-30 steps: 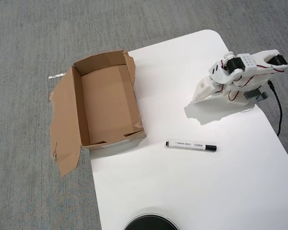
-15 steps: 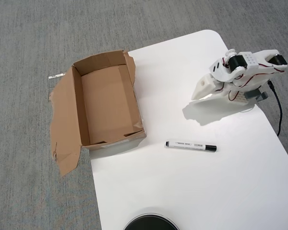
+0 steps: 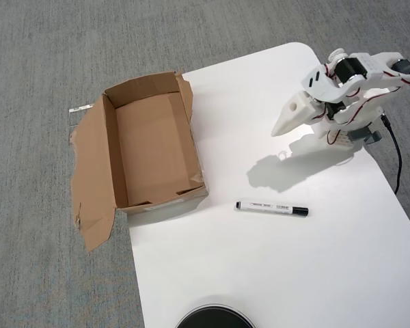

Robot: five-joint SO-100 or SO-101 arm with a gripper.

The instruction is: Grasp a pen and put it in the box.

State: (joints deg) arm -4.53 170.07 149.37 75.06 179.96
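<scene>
The pen (image 3: 271, 208), white with a black cap at its right end, lies flat on the white table (image 3: 273, 273), roughly level across the overhead view. The brown cardboard box (image 3: 154, 147) stands open and empty to its left, at the table's left edge, with a torn flap spread out on its left side. My gripper (image 3: 283, 128) hangs above the table at the upper right, pointing down-left. Its white jaws look pressed together with nothing in them. It is well apart from the pen, above and to the right of it.
The arm's base (image 3: 348, 126) sits at the table's right edge with a black cable (image 3: 397, 160) trailing down. A round black object (image 3: 214, 318) shows at the bottom edge. Grey carpet (image 3: 48, 68) surrounds the table.
The arm has lifted and the gripper has swung slightly upward in the view. Its shadow on the table has slid down-left toward the pen. Pen and box have not moved.
</scene>
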